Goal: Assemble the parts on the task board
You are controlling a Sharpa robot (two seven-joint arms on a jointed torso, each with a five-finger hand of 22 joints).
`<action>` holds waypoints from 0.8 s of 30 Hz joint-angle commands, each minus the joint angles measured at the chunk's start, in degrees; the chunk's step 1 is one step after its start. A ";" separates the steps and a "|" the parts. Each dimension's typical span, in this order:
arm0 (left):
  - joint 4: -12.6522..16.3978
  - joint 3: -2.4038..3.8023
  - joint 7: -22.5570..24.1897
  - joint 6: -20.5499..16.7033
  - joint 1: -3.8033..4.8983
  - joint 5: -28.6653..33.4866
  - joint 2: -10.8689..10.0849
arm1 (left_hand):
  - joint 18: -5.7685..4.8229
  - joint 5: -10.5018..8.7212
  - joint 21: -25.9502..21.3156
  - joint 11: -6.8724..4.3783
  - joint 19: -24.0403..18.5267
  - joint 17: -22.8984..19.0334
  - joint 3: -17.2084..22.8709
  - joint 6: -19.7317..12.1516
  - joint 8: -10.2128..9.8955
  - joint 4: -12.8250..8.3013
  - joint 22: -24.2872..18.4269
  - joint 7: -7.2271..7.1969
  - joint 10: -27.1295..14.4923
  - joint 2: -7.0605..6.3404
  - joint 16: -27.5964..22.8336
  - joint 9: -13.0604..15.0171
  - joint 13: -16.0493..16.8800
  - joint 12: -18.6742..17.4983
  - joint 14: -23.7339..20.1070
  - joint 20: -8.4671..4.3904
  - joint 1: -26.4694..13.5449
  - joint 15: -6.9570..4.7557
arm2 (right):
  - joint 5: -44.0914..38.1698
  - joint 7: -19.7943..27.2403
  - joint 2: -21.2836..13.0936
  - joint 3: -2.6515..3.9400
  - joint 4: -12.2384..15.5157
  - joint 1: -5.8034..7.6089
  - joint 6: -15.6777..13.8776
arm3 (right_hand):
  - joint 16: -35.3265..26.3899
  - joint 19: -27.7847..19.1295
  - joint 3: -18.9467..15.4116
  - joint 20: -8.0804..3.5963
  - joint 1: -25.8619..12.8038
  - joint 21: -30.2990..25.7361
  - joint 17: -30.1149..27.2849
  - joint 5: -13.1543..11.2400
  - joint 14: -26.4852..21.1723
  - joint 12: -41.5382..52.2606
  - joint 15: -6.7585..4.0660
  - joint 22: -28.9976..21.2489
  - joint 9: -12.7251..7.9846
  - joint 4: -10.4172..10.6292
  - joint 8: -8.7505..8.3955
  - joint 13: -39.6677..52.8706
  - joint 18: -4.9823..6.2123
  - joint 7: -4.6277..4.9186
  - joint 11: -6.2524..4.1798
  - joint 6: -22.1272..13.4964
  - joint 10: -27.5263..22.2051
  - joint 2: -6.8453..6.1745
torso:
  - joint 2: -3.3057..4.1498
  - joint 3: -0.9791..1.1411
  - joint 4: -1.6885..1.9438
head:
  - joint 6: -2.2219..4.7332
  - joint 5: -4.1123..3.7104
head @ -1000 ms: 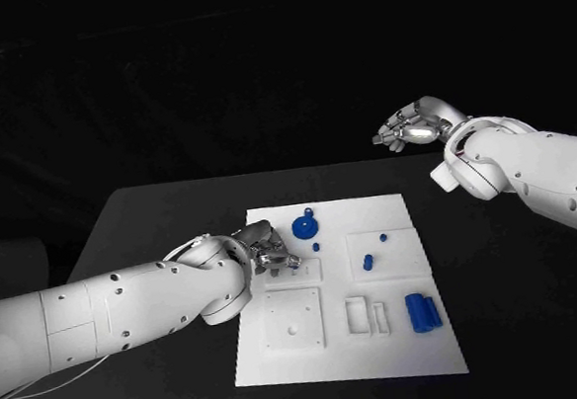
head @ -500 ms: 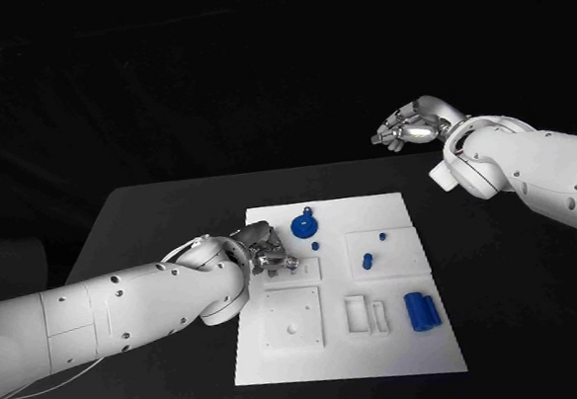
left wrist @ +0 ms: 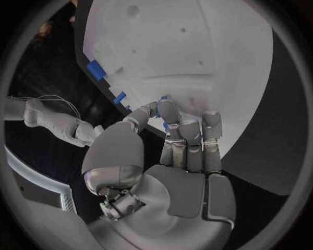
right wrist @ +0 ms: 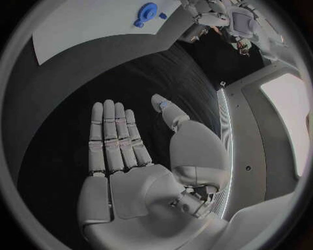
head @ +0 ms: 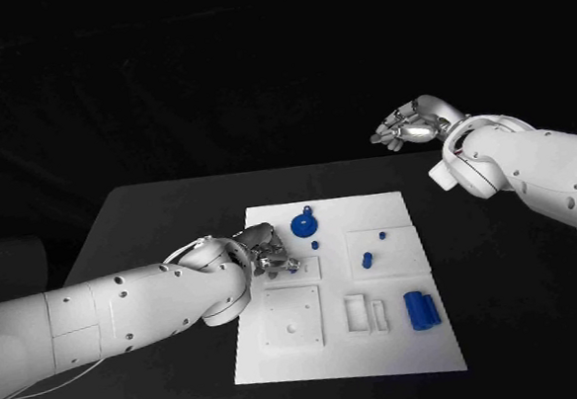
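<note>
Little has shifted in the last second: both white arms sit almost where they were, the left hand only settling slightly at the board's left side, toward the far end.

On the black table lies the white rectangular task board, carrying raised white parts: a square plate with holes, two open frames, and a small plate under the left hand. Those frames appear unfilled; whether anything sits in the plate beneath the fingers cannot be told.

Loose on the board are the blue plastic parts: a round disc with a knob near the far edge, a block-shaped pair at the right side, a short capsule, and two tiny pegs close by.

The left hand's fingers are curled down together above the board's surface, fingertips near a sliver of blue; whether they actually pinch a part I cannot tell. It probably works there to seat or lift a piece.

The right hand is held off the table beyond the far right corner, flat and spread, holding nothing, likely parked clear.
</note>
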 commanded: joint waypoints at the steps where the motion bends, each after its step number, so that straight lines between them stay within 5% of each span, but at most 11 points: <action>1: 0.04 0.04 0.02 0.99 -0.04 -0.78 0.17 | 0.41 -0.40 0.41 -1.09 0.37 0.02 4.44 6.69 0.41 -4.19 0.08 -3.90 -0.63 0.09 0.41 0.15 0.07 0.23 2.46 -7.44 0.32 -2.88 | -0.46 0.40 0.09 -0.01 0.11 0.05 0.85 | -0.35 -0.48 -0.32 -0.11 0.54 -0.36 -0.07 0.26 -0.16 -0.26 0.29 -0.02 -0.06 0.09 -0.03 -0.09 0.14 0.14 -0.14 -0.20 0.40 0.15 | -0.02 0.01 0.03 | -0.11 -0.03; 24: -0.39 0.04 -0.49 1.23 -0.25 -2.81 0.38 | 0.64 -1.10 0.74 -1.26 0.69 -0.08 4.37 6.98 0.74 -4.07 0.41 -4.06 -0.66 0.13 1.08 0.24 0.33 1.15 2.68 -7.46 0.34 -3.04 | -0.46 0.41 0.22 -0.07 0.27 0.05 0.97 | -0.44 -0.58 -0.42 -0.03 0.47 -0.44 -0.10 0.43 -0.21 -0.42 0.34 0.01 -0.16 0.15 -0.03 -0.32 0.17 0.16 -0.11 -0.24 0.47 0.16 | 0.01 0.01 0.04 | -0.24 0.00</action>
